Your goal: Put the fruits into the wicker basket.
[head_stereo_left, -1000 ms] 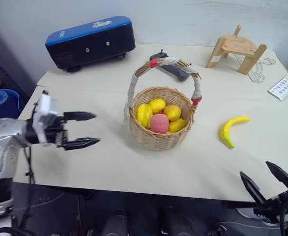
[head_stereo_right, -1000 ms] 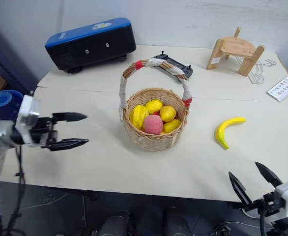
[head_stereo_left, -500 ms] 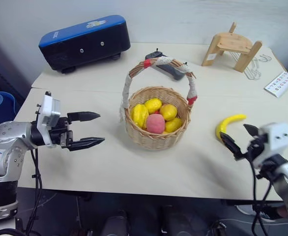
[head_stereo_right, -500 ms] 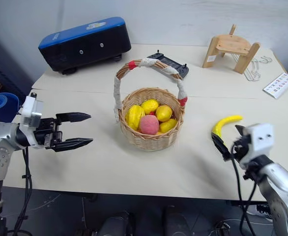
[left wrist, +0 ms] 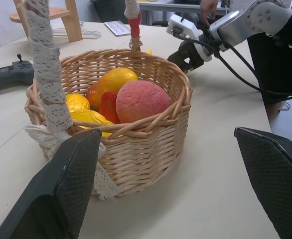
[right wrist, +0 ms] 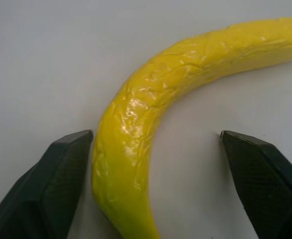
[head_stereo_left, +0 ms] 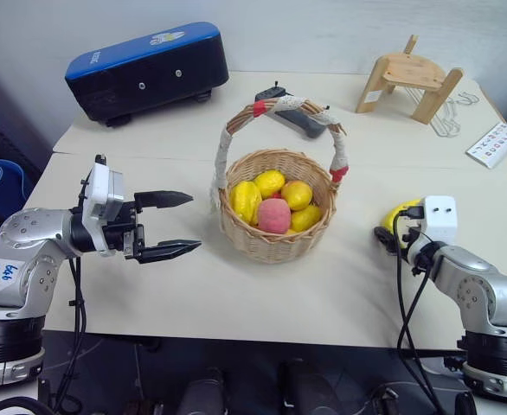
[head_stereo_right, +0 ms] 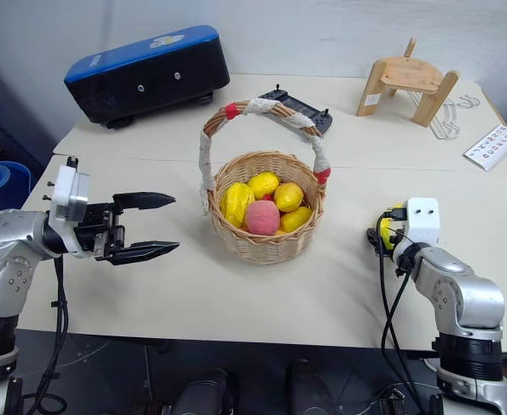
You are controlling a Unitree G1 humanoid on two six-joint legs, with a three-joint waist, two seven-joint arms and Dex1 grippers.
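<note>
Banana (right wrist: 151, 129): curved, yellow, lying on the cream table (head_stereo_left: 262, 303) to the right of the wicker basket (head_stereo_left: 276, 233), well apart from it. A second earlier it lay alone, with the right gripper (right wrist: 158, 149) low at the table's near edge; since then that gripper had come forward to the fruit, and its fingers now straddled the banana's lower bend, one finger (right wrist: 61, 169) just beside or touching the peel and the other standing clear, jaws parted and not yet clamped on anything. Wicker basket: round, tan, at the table's middle, arched handle (head_stereo_left: 279, 108) wrapped in white cloth with red marks; contents a pinkish-red peach (head_stereo_left: 273, 215) at the front and several yellow fruits (head_stereo_left: 271, 183) behind and beside it. Left gripper (head_stereo_left: 171, 225): held left of the basket above the table, pointed toward it, fingers spread wide and empty, touching nothing; it had drifted slightly nearer the basket. Further items: blue-and-black case (head_stereo_left: 145, 69) at the far left, black controller (head_stereo_left: 295, 121) behind the basket, wooden stand (head_stereo_left: 412, 78) and white card (head_stereo_left: 496, 143) at the far right.
</note>
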